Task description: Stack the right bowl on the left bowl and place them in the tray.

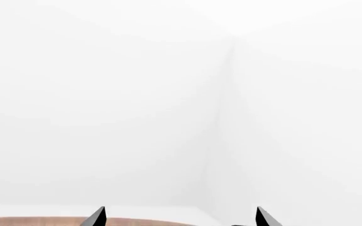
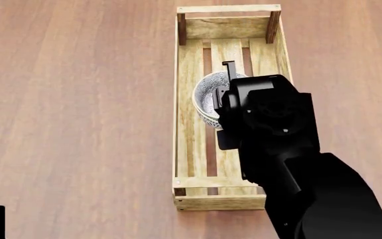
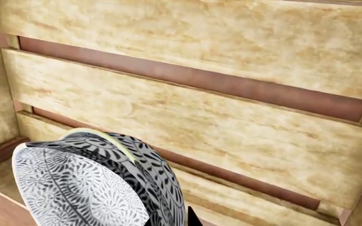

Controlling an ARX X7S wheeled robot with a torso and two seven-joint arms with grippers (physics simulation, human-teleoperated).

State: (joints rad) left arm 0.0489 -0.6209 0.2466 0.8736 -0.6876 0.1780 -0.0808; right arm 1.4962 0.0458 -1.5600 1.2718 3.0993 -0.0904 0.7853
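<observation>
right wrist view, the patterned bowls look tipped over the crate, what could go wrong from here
1. The stacked black-and-white patterned bowls sit tilted above the slats of the pale wooden slatted tray; if released like this they may roll or land on their side.
2. Two rims show, one nested in the other; the inner bowl could slip out as they tip.
3. In the head view the right tool and arm cover much of the bowls, so the grip cannot be checked.

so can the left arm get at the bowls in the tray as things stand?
Probably not right away. The left gripper is open and aimed at a blank wall, away from the tray. The right gripper and its arm sit directly over the bowls, blocking access from above.
</observation>
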